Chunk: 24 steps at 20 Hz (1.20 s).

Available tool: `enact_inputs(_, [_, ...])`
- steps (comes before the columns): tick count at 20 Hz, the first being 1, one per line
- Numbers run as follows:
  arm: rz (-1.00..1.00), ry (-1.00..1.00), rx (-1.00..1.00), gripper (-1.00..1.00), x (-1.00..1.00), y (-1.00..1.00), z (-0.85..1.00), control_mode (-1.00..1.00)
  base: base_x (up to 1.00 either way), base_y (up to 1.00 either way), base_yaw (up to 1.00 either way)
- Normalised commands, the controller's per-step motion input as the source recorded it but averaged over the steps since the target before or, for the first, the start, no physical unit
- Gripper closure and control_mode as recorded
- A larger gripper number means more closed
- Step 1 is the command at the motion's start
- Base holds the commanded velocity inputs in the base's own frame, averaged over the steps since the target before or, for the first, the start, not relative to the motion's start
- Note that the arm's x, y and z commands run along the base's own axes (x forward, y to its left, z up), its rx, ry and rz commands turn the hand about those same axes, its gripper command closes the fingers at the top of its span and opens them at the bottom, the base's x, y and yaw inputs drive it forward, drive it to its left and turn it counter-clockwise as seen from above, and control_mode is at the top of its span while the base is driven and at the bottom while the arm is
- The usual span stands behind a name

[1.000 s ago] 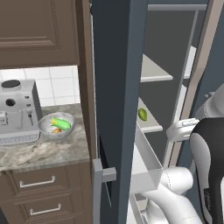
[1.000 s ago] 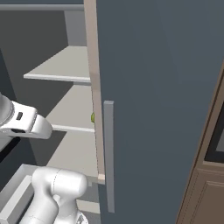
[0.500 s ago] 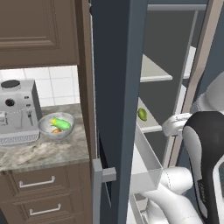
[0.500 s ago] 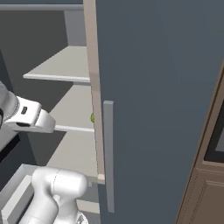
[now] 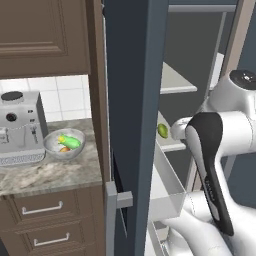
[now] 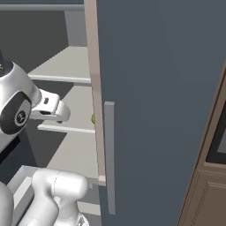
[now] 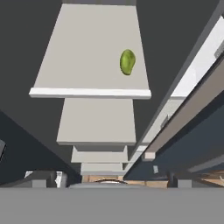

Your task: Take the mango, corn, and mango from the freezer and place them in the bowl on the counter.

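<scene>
The freezer (image 5: 134,95) stands open, its dark door swung out toward me. A green mango (image 7: 127,61) lies on a pale shelf (image 7: 78,65) inside, also seen as the mango (image 5: 162,130) and as a green sliver of mango (image 6: 93,118) behind the door edge. My gripper (image 7: 110,178) is open, its tips far apart, held back from the shelf and pointing at it. The gripper (image 5: 176,129) hovers just right of the mango. On the counter (image 5: 50,175) sits the bowl (image 5: 50,150), holding a green corn-like piece and an orange-tinted piece.
A grey coffee machine (image 5: 19,127) stands left of the bowl. The freezer door's bar handle (image 6: 109,154) and door edge sit close to the arm. Below the mango's shelf are a lower shelf (image 7: 97,122) and a drawer (image 5: 167,195). Brown cabinets (image 5: 45,35) hang above the counter.
The hand has swung up and toward the mango's shelf, closing much of the gap to the mango. The jaws have stayed open. The base and the other things have not moved.
</scene>
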Motion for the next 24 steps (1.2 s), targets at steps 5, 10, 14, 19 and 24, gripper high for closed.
enact_inputs(5, [0.0,-0.07,0.0,-1.0,0.55,0.0,-0.52,-1.0,0.0,0.0,0.0])
enact_inputs(10, [0.0,-0.06,0.01,-1.0,0.52,0.0,-0.4,-1.0,0.0,0.0,0.0])
enact_inputs(14, [0.0,-0.04,0.01,-1.0,0.4,0.0,-0.38,-1.0,0.0,0.0,0.0])
enact_inputs(19, [0.0,-0.04,0.0,-1.0,0.4,0.0,-0.43,-1.0,0.0,0.0,0.0])
enact_inputs(24, [-0.01,-0.03,0.0,-1.0,0.37,-0.04,-0.32,-1.0,0.0,0.0,0.0])
